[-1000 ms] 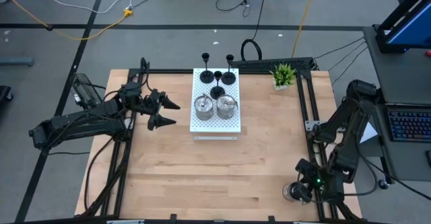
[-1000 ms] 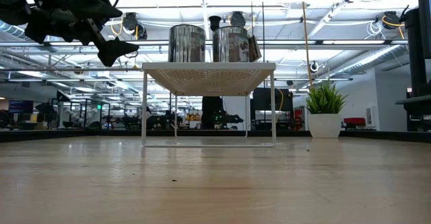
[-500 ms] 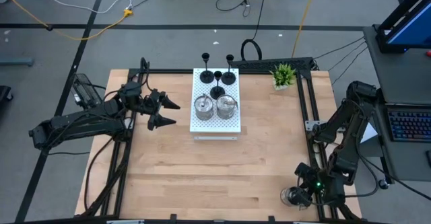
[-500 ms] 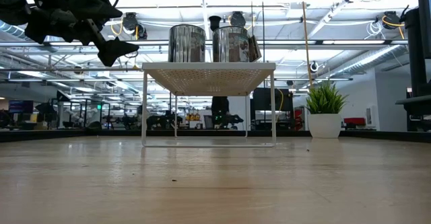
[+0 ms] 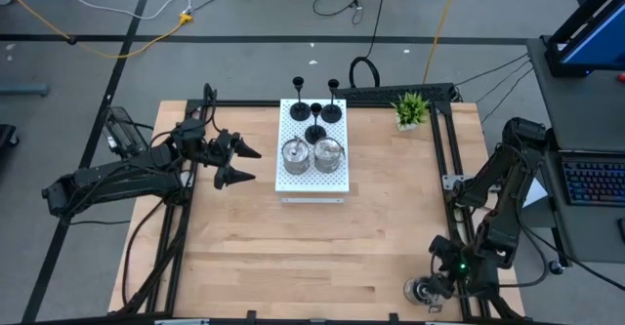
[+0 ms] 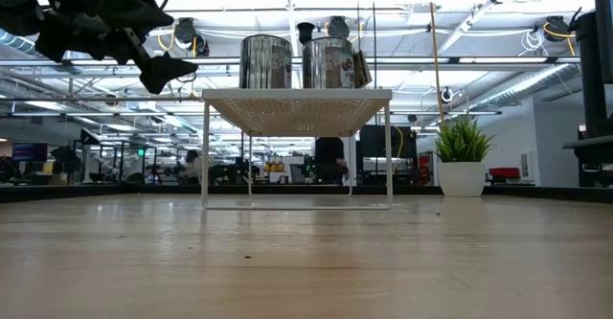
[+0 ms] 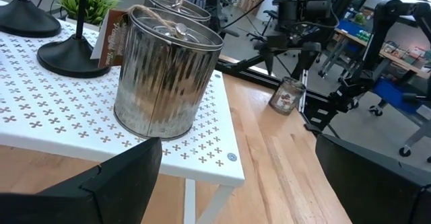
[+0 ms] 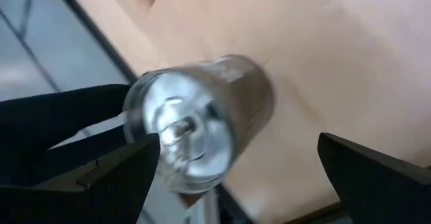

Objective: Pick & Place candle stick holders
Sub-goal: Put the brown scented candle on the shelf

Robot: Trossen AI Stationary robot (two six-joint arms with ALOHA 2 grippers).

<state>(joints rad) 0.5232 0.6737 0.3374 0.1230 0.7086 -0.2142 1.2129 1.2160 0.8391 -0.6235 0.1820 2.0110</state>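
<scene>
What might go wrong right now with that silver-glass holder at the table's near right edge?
The squat shiny silver-glass candle holder stands upright between the right pincer's wide-open jaws, at the wooden table's near edge. It might tip over before being gripped. Closing on an upright round body may also squeeze it out sideways.

Five holders on board, plant right, behind

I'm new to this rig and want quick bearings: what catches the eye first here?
The white perforated board stands at the table's far middle, carrying two shiny silver holders and three black stemmed holders. The left claw hovers open just beside it. At the near right table edge, a third silver holder stands by the open right claw.
</scene>
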